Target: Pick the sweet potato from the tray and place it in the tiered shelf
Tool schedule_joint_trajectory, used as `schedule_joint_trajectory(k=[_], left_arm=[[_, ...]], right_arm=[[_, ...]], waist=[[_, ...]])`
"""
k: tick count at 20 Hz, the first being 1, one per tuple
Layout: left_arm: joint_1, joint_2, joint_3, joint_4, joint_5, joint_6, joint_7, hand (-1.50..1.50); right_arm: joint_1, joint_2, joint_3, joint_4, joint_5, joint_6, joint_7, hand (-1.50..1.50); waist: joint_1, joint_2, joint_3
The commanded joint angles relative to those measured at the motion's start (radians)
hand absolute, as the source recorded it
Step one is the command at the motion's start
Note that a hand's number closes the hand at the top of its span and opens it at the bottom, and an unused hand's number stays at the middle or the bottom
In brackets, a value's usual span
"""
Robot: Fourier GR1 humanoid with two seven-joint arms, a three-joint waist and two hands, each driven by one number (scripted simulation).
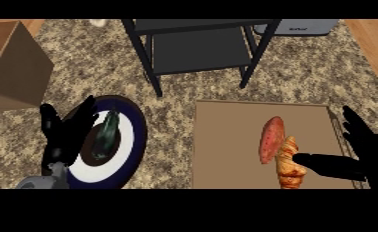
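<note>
Nearest you, at the lower right, your right robot hand (347, 156) sits over the right side of the flat brown rectangular tray (229, 141), spread wide: the thumb lies low across the tray's near corner, its tip at the golden-brown croissant (289, 166), and the straight fingers stand up along the tray's right edge. It holds nothing. At the lower left, your left robot hand (63, 136) rests open beside the round white plate with a dark blue rim (136, 141), which carries a dark green, elongated vegetable (108, 132) on its dark centre.

The reddish-orange, oval sweet potato (271, 138) lies on the tray, just left of and touching the croissant, tilted with its far end leaning right. It has not been lifted, so you are at the reach-and-grasp step, with the carry not begun.

Further off, past the tray on the speckled rug (177, 101), stands the black metal tiered shelf (199, 46), its shelves bare as far as you can see. A brown cardboard box (21, 71) sits at far left.

Your next move, I judge, is to bring the right hand leftward past the croissant, close round the sweet potato alone, then lift it clear.
</note>
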Motion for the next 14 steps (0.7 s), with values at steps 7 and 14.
schedule_joint_trajectory(k=[7,14], left_arm=[[0.031,0.003,0.046,-0.017,-0.003,-0.053,0.009,0.00],[-0.061,-0.034,0.083,0.093,-0.034,-0.054,-0.008,0.00]], right_arm=[[0.008,0.096,0.062,0.046,0.186,0.009,0.117,-1.50],[-0.103,0.196,0.068,0.131,0.274,0.052,0.177,-1.50]], waist=[[-0.007,-0.001,0.000],[-0.008,0.000,-0.001]])
